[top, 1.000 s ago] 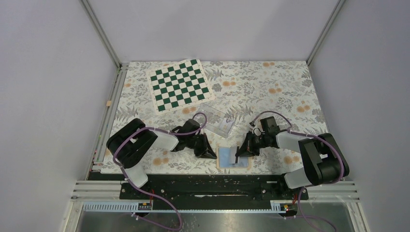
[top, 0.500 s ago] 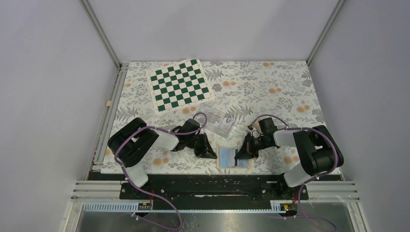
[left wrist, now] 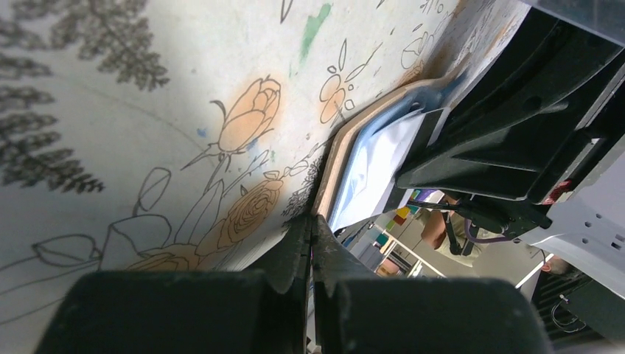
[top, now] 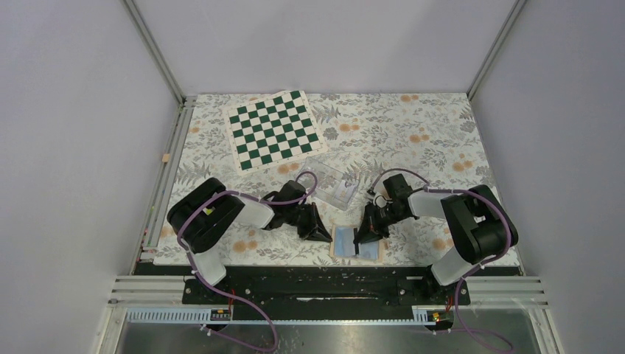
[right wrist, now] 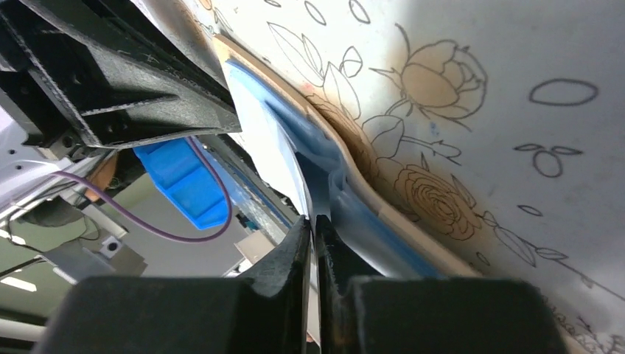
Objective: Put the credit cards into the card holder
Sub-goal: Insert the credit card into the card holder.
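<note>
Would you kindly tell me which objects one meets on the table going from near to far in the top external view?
card holder → clear plastic box → chessboard

No writing, number, brand or sign can be read in any view; the chessboard [top: 273, 129] shows only green and white squares; the counter [top: 413, 125] carries only printed flowers and leaves; the open card holder [top: 343, 242] shows no legible mark.
</note>
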`<state>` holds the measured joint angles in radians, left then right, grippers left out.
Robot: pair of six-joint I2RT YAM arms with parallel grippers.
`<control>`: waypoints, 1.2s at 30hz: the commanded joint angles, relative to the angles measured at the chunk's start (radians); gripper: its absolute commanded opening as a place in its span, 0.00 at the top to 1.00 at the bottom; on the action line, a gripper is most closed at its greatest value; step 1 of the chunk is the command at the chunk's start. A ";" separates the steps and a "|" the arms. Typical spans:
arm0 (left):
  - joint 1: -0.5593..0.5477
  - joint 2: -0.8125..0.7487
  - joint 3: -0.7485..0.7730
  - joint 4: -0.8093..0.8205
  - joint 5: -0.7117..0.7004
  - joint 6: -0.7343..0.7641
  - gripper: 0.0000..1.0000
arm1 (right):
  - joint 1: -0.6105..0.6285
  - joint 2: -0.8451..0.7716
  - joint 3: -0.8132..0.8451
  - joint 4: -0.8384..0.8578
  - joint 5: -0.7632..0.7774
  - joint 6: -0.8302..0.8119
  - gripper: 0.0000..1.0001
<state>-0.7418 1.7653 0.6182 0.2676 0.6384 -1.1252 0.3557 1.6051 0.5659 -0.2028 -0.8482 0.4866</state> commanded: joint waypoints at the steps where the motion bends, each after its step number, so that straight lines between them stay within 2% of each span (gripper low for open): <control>1: -0.016 0.064 -0.005 -0.060 -0.128 0.042 1.00 | 0.036 -0.009 0.008 -0.020 0.094 -0.011 0.82; 7: -0.015 0.064 -0.018 -0.048 -0.125 0.036 1.00 | 0.054 -0.040 0.028 -0.081 0.124 -0.046 0.76; 11: -0.015 0.057 -0.016 -0.050 -0.128 0.033 1.00 | 0.057 -0.129 0.037 -0.149 0.190 -0.054 0.59; 15: -0.015 0.059 -0.015 -0.045 -0.127 0.030 1.00 | 0.061 -0.173 0.050 -0.184 0.219 -0.058 0.48; 26: -0.022 0.060 -0.013 -0.015 -0.108 0.009 1.00 | 0.104 -0.093 0.081 -0.155 0.221 -0.021 0.40; 36: -0.036 0.071 0.003 0.004 -0.091 -0.015 1.00 | 0.193 -0.008 0.115 0.007 0.133 0.127 0.39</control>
<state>-0.7609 1.7916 0.6220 0.3256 0.6430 -1.1603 0.5026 1.5551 0.6575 -0.3103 -0.6811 0.5339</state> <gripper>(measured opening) 0.007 0.602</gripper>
